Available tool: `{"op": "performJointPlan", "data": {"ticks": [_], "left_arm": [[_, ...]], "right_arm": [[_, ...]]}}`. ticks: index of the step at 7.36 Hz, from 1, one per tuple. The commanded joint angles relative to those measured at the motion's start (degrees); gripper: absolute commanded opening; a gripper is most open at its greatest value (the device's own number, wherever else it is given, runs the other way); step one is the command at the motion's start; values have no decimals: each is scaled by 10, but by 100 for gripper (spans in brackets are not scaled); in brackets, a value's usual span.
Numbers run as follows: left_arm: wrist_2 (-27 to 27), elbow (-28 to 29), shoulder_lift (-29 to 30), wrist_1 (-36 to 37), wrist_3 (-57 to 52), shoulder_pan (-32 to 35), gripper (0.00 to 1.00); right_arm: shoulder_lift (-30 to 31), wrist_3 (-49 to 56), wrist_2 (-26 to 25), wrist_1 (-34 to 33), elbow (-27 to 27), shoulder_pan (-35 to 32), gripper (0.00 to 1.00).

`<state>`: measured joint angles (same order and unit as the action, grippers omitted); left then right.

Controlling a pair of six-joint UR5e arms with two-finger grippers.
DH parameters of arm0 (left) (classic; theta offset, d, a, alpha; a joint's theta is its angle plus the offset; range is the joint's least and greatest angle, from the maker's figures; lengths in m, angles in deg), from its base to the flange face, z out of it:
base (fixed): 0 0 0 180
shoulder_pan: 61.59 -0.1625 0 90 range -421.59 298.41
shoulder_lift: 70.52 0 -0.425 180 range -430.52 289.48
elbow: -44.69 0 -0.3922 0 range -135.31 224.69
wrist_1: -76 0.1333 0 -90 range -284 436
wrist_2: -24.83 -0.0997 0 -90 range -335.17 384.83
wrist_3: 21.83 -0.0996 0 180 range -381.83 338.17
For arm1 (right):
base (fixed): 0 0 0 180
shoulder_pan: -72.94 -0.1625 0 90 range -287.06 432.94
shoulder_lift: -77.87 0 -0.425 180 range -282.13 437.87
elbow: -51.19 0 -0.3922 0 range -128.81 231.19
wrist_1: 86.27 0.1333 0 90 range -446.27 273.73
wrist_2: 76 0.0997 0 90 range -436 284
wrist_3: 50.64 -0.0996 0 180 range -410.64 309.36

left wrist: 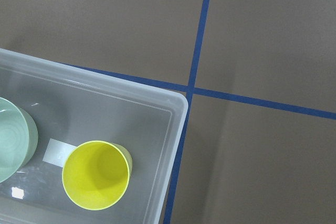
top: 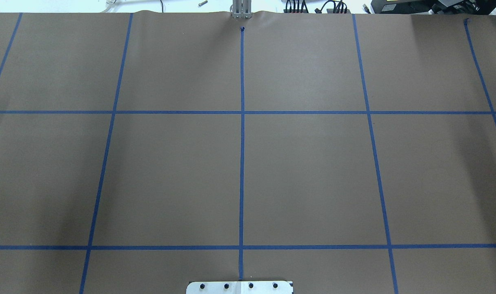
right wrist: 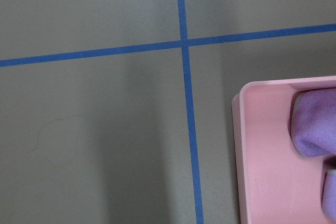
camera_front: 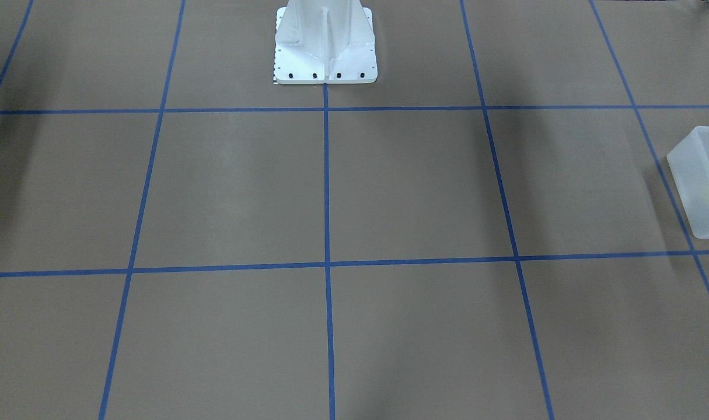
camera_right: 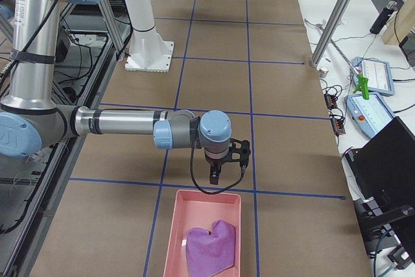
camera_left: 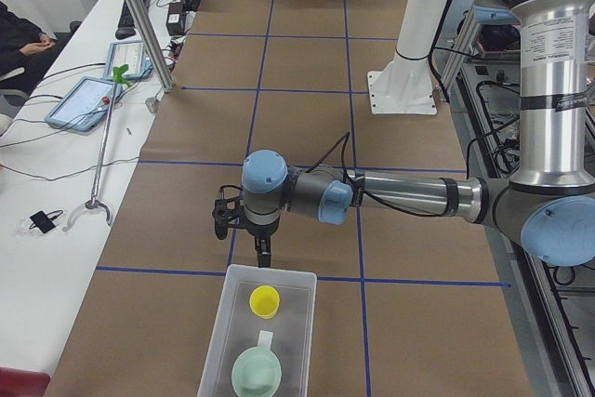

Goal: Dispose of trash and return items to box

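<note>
The frosted-white box point(camera_left: 299, 323) lies at the table's left end. It also shows in the left wrist view point(left wrist: 157, 129) and at the right edge of the front view point(camera_front: 695, 175). The yellow cup point(camera_left: 264, 300) stands upright inside it point(left wrist: 96, 174), beside a pale green bowl point(camera_left: 257, 371). My left gripper point(camera_left: 264, 255) hangs just beyond the box's far rim, above the table; I cannot tell if it is open or shut. My right gripper point(camera_right: 215, 174) hangs just beyond the rim of a pink tray point(camera_right: 178, 225); I cannot tell its state either. No fingers show in either wrist view.
The pink tray point(right wrist: 262, 150) holds crumpled purple trash point(camera_right: 211, 248), also seen in the right wrist view point(right wrist: 315, 129). The white robot base point(camera_front: 325, 52) stands at the table's robot side. Blue tape lines grid the brown table. Tablets and cables lie on the operators' bench point(camera_left: 88, 99).
</note>
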<state>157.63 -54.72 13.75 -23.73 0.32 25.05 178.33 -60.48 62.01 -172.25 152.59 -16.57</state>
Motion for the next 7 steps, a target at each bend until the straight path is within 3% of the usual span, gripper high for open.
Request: {"op": "performJointPlan", "data": {"ticks": [1,7], "left_arm": [[0,-3,0,0,0,0,99],[19,-6,0,0,1,0,99]], "right_arm": [[0,1,-1,1,-7,-1,100],[-4,0,-1,2,-2,0,100]]}}
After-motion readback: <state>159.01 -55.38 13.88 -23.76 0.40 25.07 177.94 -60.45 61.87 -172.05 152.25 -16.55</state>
